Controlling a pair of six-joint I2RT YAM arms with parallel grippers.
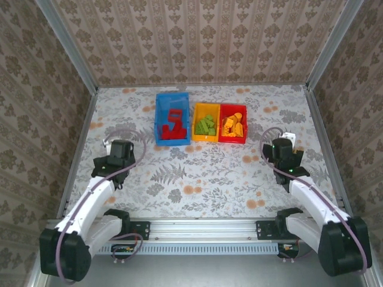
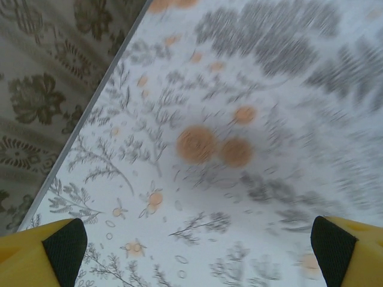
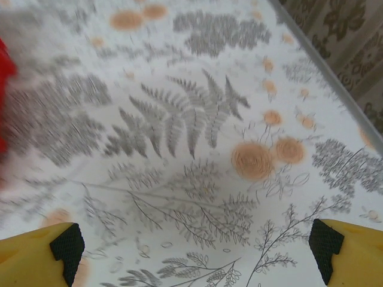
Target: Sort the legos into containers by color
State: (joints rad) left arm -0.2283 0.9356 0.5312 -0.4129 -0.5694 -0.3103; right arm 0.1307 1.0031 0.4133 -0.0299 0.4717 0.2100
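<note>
- Floral-print surface [image 1: 209, 173], with patterned walls around it.
- Two hands, left hand [image 1: 122, 149] and right hand [image 1: 286, 146], both released; the wrist views show their fingertips spread wide.
- Beyond and between the hands stand three containers in a row: blue bin [image 1: 172, 98], yellow bin [image 1: 206, 106], red bin [image 1: 232, 142].
- These hold red legos [image 1: 173, 125], green legos [image 1: 207, 127] and orange legos [image 1: 234, 125] in that order; the pieces are too small to count.

Bright, even, diffuse light covers the overhead view, which is sharp, with only faint soft shadows on the counter [image 1: 209, 173]. Both wrist views are motion-blurred: the flower print smears toward the far side, and the red bin [image 3: 5, 66] is a streak.
</note>
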